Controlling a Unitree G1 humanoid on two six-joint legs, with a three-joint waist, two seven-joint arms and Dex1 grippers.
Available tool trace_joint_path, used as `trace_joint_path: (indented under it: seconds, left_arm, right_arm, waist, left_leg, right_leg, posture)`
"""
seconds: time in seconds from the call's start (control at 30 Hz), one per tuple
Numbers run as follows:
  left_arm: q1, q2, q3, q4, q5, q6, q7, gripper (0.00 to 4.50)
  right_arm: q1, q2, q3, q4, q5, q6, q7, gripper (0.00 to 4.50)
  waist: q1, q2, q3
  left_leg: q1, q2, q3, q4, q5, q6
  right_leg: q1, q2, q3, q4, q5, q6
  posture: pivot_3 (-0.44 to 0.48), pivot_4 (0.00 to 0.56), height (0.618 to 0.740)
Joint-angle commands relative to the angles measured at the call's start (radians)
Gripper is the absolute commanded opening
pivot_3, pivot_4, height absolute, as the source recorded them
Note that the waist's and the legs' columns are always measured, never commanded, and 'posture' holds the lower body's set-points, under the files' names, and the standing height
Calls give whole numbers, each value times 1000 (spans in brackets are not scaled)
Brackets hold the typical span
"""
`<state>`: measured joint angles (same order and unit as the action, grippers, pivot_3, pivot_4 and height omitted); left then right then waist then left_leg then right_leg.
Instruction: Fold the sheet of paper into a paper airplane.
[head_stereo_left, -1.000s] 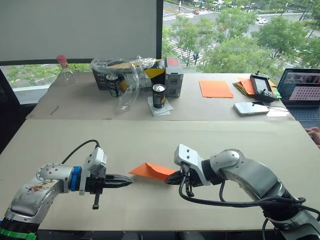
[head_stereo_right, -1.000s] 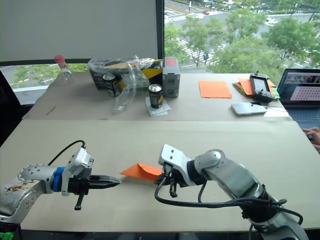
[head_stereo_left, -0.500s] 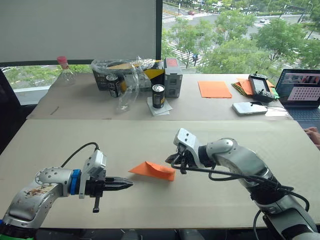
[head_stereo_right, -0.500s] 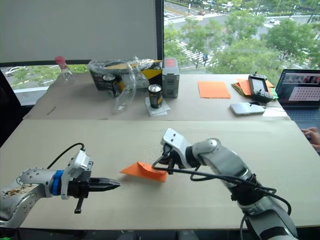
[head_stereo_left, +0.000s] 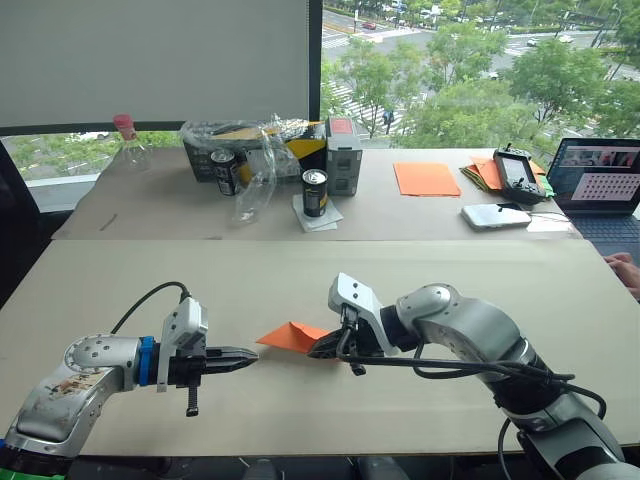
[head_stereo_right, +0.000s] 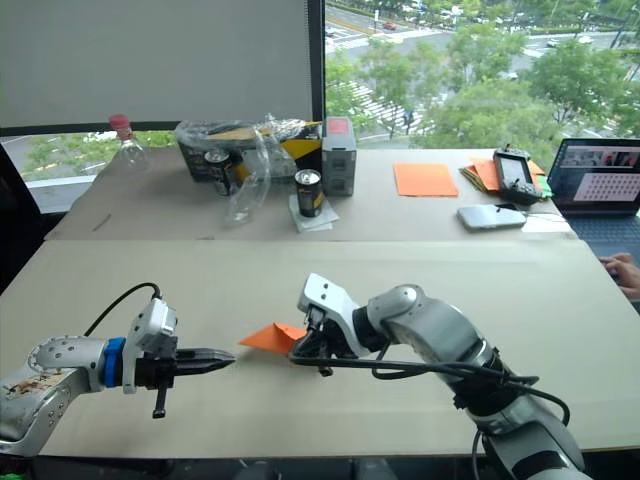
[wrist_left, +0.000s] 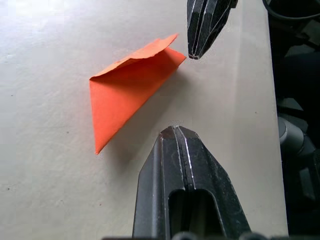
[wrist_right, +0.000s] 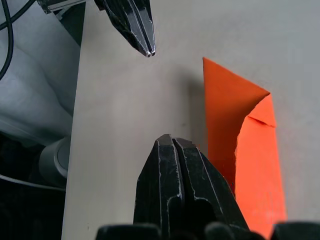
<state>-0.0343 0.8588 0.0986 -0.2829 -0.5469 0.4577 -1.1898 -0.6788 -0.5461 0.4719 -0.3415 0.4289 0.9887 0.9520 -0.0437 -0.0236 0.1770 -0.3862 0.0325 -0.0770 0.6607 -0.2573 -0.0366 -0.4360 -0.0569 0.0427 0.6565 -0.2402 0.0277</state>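
Note:
The sheet of paper (head_stereo_left: 291, 336) lies on the near table as a small bright-orange folded wedge, one flap raised along its crease (wrist_left: 132, 82). My left gripper (head_stereo_left: 250, 356) lies low on the table just left of the wedge, shut and empty, its tip pointing at the paper. My right gripper (head_stereo_left: 318, 352) is shut at the wedge's right end. Its tip (wrist_left: 199, 52) sits right beside the paper's corner with nothing gripped. In the right wrist view the paper (wrist_right: 250, 150) runs alongside my shut fingers (wrist_right: 170, 145), and the left gripper (wrist_right: 148, 49) points in from the far side.
On the far table stand two cans (head_stereo_left: 315, 192), a box wrapped in clear plastic (head_stereo_left: 262, 145), a plastic bottle (head_stereo_left: 128, 142), a smooth orange sheet (head_stereo_left: 426, 178), a pile of papers (head_stereo_left: 485, 172) under a controller (head_stereo_left: 517, 170), a white device (head_stereo_left: 497, 216) and a laptop (head_stereo_left: 600, 190). A person's hand (head_stereo_left: 628, 266) rests at the right edge.
My right gripper has come back leftward from behind the paper to its right end. The left gripper has barely moved. The paper stays in place.

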Motion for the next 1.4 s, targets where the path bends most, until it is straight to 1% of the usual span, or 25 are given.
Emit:
trace_joint_path:
  seconds: [0.03,0.23,0.43,0.6,0.73,0.83,0.9,1.0,1.03,1.13,1.17,1.27,1.4]
  left_arm:
    - [-1,21,41,30,31,-37,13,0]
    - [17,22,58,37,39,-53,18,0]
    - [23,7,53,38,55,-78,35,0]
    - [34,1,59,36,53,-85,47,0]
    - [49,-2,65,28,48,-88,53,0]
    - [55,-6,67,27,44,-90,58,0]
    - [57,-9,68,28,40,-90,61,0]
    - [47,-12,62,42,44,-95,60,0]
    - [43,-13,59,47,46,-98,59,0]
    - [32,-16,51,58,52,-102,59,0]
    - [30,-17,49,58,53,-103,60,0]
    - [28,-21,46,56,56,-103,62,0]
    - [43,-22,51,51,58,-91,73,0]
  right_arm:
    - [4,13,24,15,-55,-60,-33,24]
    - [-16,29,1,71,-86,-93,-46,24]
    - [-108,56,-5,250,-177,-201,-62,24]
    - [-187,73,-34,356,-207,-266,-37,24]
    - [-235,69,-75,358,-183,-244,-5,24]
    - [-258,43,-103,321,-163,-224,38,24]
    - [-257,31,-124,262,-113,-177,78,24]
    - [-204,21,-92,138,-69,-130,114,877]
    - [-187,19,-76,110,-66,-123,116,1231]
    - [-155,2,20,86,-161,-169,87,2290]
    - [-145,10,32,88,-170,-175,80,2604]
    - [-134,35,41,102,-178,-177,66,2604]
    - [-150,64,16,148,-189,-152,31,2604]
  waist:
    - [0,0,0]
    - [0,0,0]
    - [-2,0,0]
    - [-2,0,0]
    - [-1,0,0]
    - [-1,0,0]
    - [0,0,0]
    - [0,0,0]
    - [0,0,0]
    - [-2,0,0]
    - [-2,0,0]
    - [-2,0,0]
    - [-2,0,0]
  left_leg:
    - [0,0,0,0,0,0]
    - [0,0,0,0,0,0]
    - [1,0,0,0,0,0]
    - [0,0,0,0,0,0]
    - [0,0,0,0,0,0]
    - [0,0,0,0,0,0]
    - [0,0,0,0,0,0]
    - [0,0,0,0,0,0]
    - [0,1,0,0,0,0]
    - [1,0,0,0,0,0]
    - [1,0,0,0,0,0]
    - [1,0,0,1,0,0]
    - [2,0,0,1,0,-1]
  right_leg:
    - [0,0,0,0,0,0]
    - [0,0,0,1,0,0]
    - [-1,1,0,2,0,0]
    - [-1,0,0,2,0,0]
    - [-1,0,0,2,0,0]
    - [-1,0,0,3,0,0]
    - [-1,0,0,3,0,0]
    - [-1,0,0,3,0,0]
    - [-1,0,0,3,0,0]
    - [-1,0,0,4,0,0]
    - [-1,0,0,5,0,0]
    - [-1,0,0,6,0,0]
    - [-1,1,0,7,0,0]
  posture:
    - [0,150,715]
    - [0,150,715]
    - [0,150,715]
    - [0,150,715]
    - [0,150,715]
    - [0,150,715]
    - [0,150,715]
    - [0,150,715]
    - [0,150,715]
    - [0,150,715]
    - [0,150,715]
    - [0,150,715]
    - [0,150,715]
